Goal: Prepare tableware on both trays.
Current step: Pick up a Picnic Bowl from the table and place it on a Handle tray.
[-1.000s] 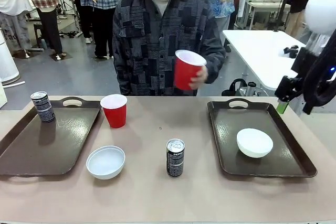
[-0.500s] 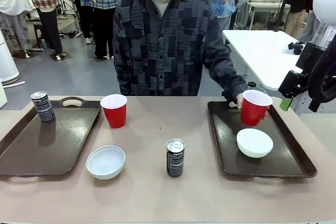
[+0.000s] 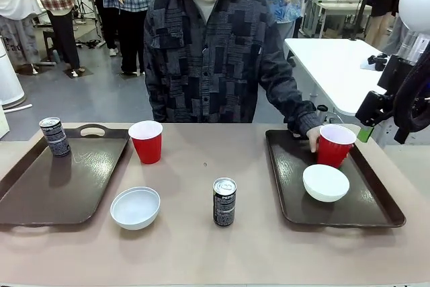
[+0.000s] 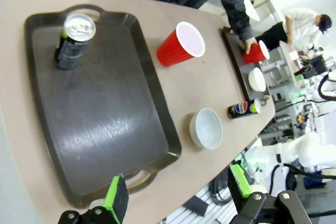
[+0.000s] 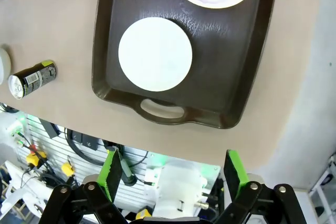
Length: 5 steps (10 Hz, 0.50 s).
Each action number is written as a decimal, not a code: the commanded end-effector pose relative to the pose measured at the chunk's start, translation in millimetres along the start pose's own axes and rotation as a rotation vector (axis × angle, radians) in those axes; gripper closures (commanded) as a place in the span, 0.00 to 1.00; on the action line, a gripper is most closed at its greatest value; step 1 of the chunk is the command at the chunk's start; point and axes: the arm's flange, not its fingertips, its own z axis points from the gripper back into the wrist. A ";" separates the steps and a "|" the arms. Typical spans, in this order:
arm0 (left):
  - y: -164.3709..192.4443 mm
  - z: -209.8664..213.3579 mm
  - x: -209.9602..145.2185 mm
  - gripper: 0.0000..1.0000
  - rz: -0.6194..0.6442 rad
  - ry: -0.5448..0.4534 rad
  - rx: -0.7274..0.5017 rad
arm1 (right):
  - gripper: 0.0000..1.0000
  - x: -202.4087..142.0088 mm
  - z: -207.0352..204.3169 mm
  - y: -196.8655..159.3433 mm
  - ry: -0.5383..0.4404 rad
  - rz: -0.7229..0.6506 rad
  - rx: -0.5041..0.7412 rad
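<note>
Grey floor (image 3: 101, 102); white side table (image 3: 336, 65)

Tan table (image 3: 201, 247), smooth top, seen from the robot's side. Two dark brown trays lie flat on it, one at each end, long sides running near to far. Left tray (image 3: 60, 186) has its loop handle at the far end and its left rim cut by the picture edge. Right tray (image 3: 295, 186) also shows a far loop handle. Red cup (image 3: 146, 142) stands upright on the bare tabletop, just beside the left tray's far right corner. White bowl (image 3: 135, 208) sits on the tabletop just beside that tray's near right corner. Dark drink can (image 3: 224, 201) stands upright between the trays, around mid-table, apart from the bowl.
</note>
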 end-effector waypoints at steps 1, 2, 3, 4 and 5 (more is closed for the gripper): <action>-0.1 0.6 0.2 0.00 -0.001 -0.013 -0.008 | 0.00 1.1 -3.0 0.4 -0.015 0.001 -0.004; -0.1 0.6 0.2 0.00 -0.001 -0.013 -0.008 | 0.00 1.1 -3.0 0.4 -0.015 0.001 -0.004; -0.1 0.6 0.2 0.00 -0.001 -0.013 -0.008 | 0.00 1.1 -3.0 0.4 -0.015 0.001 -0.004; -0.1 0.6 0.2 0.00 -0.001 -0.013 -0.008 | 0.00 1.1 -3.0 0.4 -0.015 0.001 -0.004; 0.0 0.0 0.0 0.00 0.000 0.000 0.000 | 0.04 0.0 0.0 0.0 0.000 0.000 0.000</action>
